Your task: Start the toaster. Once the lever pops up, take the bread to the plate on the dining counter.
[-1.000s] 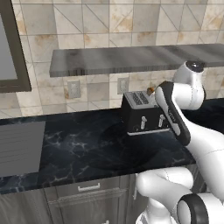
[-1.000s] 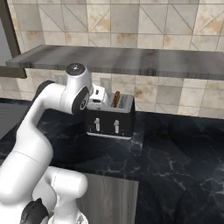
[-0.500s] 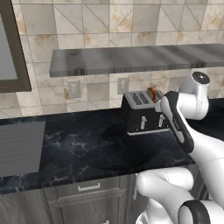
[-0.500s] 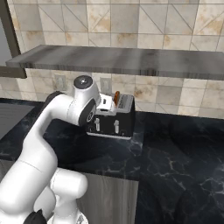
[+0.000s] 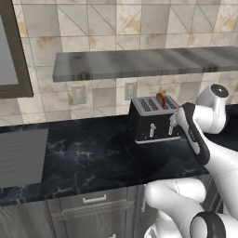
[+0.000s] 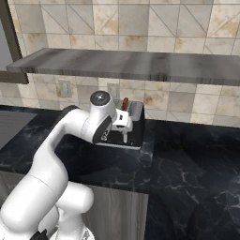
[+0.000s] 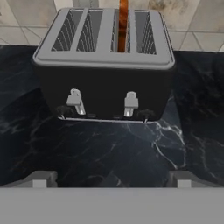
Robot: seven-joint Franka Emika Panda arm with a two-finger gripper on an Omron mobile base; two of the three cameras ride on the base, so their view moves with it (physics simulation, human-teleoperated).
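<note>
The toaster (image 5: 153, 120) stands on the black marble desk (image 5: 88, 160) against the tiled wall, its two pale levers facing out toward the robot. The bread (image 7: 123, 25) sits upright in one of the right-hand slots, its top edge poking above the silver top, so the lever that matters is the right lever (image 7: 131, 102), directly below that slot.

From the hand view the claw (image 7: 111, 178) faces the toaster's front squarely, still apart from it, with dark desk between the fingertips and the base strip. Its two fingertips (image 7: 40, 179) stand far apart, wide open and holding nothing. Both levers lie ahead of and above the claw in that view, the left lever (image 7: 75, 99) and the right one falling between the two tips, so neither finger is lined up over a lever yet.

To my eye the coming press needs a shift toward the right lever, then a downward push along its vertical slot.
</note>
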